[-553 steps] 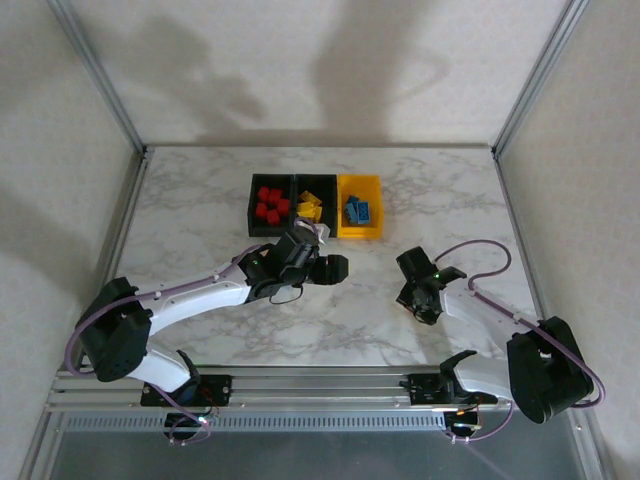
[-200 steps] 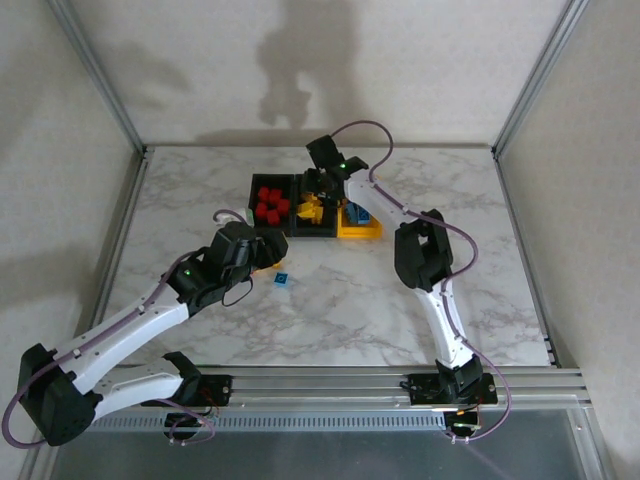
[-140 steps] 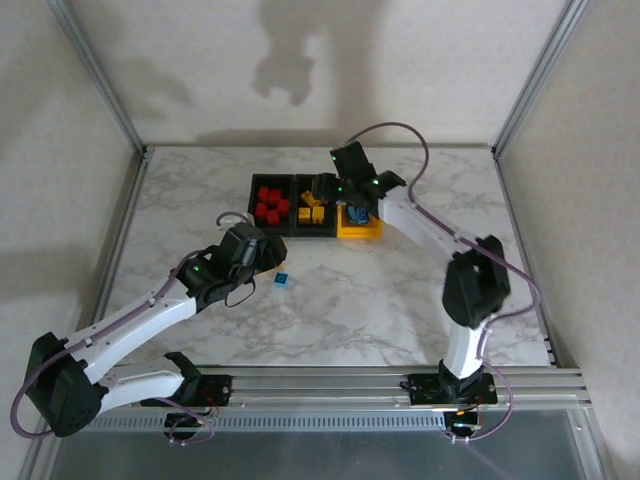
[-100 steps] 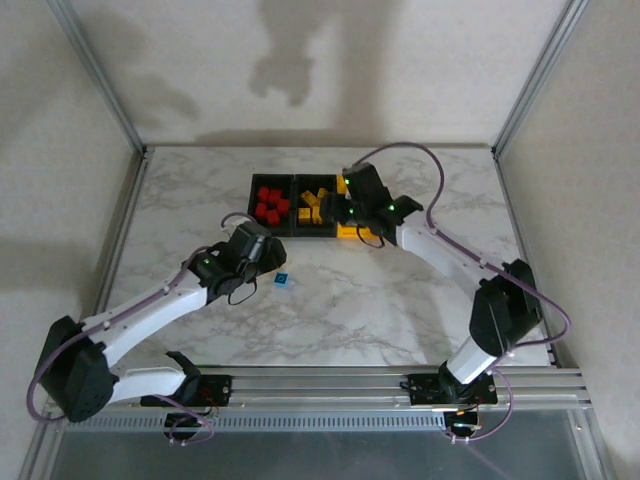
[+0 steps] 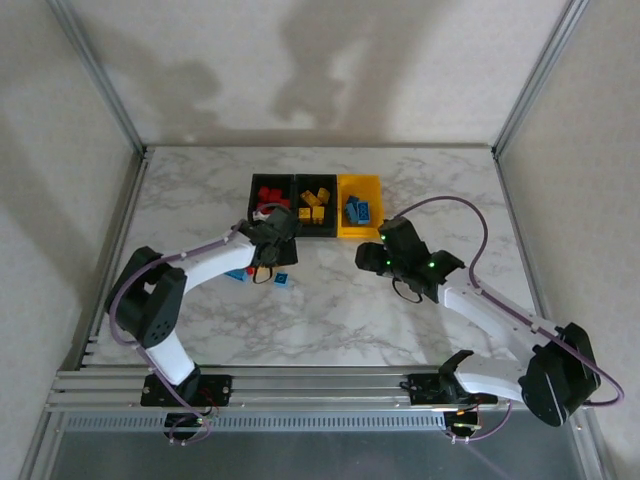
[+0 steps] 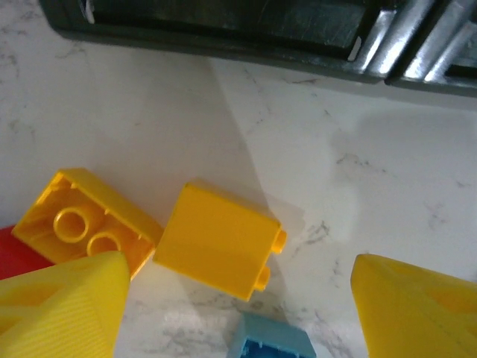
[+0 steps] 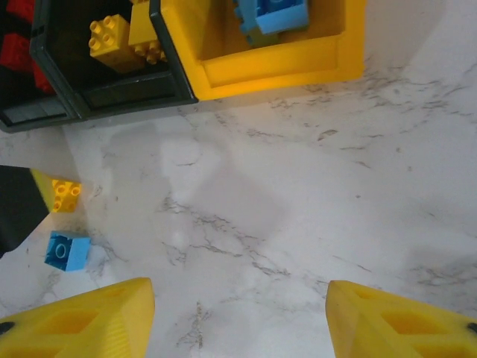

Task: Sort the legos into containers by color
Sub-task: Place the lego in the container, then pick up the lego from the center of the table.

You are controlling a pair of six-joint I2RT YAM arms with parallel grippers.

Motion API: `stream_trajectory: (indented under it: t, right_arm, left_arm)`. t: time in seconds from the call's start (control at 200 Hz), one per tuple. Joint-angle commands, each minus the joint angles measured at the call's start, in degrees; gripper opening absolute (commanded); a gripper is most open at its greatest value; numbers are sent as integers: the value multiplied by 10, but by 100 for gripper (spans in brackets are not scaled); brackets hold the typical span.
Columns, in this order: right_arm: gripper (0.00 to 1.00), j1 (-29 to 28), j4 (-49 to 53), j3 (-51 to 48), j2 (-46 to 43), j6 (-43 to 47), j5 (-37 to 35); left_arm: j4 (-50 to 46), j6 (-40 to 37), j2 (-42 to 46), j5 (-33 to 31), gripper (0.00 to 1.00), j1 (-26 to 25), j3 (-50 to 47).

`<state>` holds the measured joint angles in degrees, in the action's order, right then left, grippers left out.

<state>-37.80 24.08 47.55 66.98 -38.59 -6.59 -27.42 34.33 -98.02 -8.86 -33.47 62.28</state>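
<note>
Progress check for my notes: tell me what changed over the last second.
The right fingers pulled back from over the bins to the table in front of the yellow bin, open and empty. The left fingers edged closer to the black bins, open over loose yellow bricks. The bins and the blue brick on the table stayed put.

Between the fingers of the left gripper, a blue brick is cut off; beside one finger, a red brick is mostly cropped.
</note>
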Motion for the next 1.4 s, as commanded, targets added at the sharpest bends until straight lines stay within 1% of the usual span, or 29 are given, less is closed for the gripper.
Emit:
stream_trajectory:
  t: [0.0, 0.155, 0.325, 0.516, 0.661, 0.711, 0.771, 0.811, 0.891, 0.926, 1.152, 1.277, 1.397]
  right_arm:
    - [62, -1, 25, -7, -24, -11, -35]
    - [63, 2, 26, -17, -40, -14, -41]
    - [63, 2, 24, -26, -43, -20, -37]
    - [63, 3, 20, -28, -42, -21, -40]
    - [63, 3, 14, -27, -34, -21, -37]
    - [63, 3, 15, -27, -34, -22, -37]
    - [63, 3, 18, -28, -37, -23, -37]
    - [63, 2, 19, -29, -40, -24, -38]
    - [63, 4, 19, -32, -44, -26, -39]
    - [62, 4, 20, -32, -45, -26, -39]
    - [62, 4, 20, -35, -53, -30, -42]
    - [63, 4, 22, -35, -61, -30, -43]
    - [62, 4, 22, -36, -66, -33, -42]
  left_arm:
    - [-27, -34, -28, -26, 77, 9, 36]
    - [-30, -40, -65, -22, 77, 9, 53]
    - [-33, -40, -77, -23, 71, 9, 53]
    - [-33, -40, -68, -3, 56, 2, 54]
    - [-34, -40, -77, 2, 50, -2, 59]
    - [-33, -41, -80, 3, 45, -3, 60]
    - [-34, -40, -82, 5, 43, -3, 62]
    - [-34, -43, -82, 5, 39, -4, 64]
    - [-36, -44, -78, 7, 37, -5, 70]
    - [-39, -45, -76, 7, 34, -5, 74]
    - [-62, -46, -59, 4, 34, -9, 108]
    - [-82, -48, -52, 3, 34, -15, 154]
    - [-92, -50, -64, 10, 34, -18, 213]
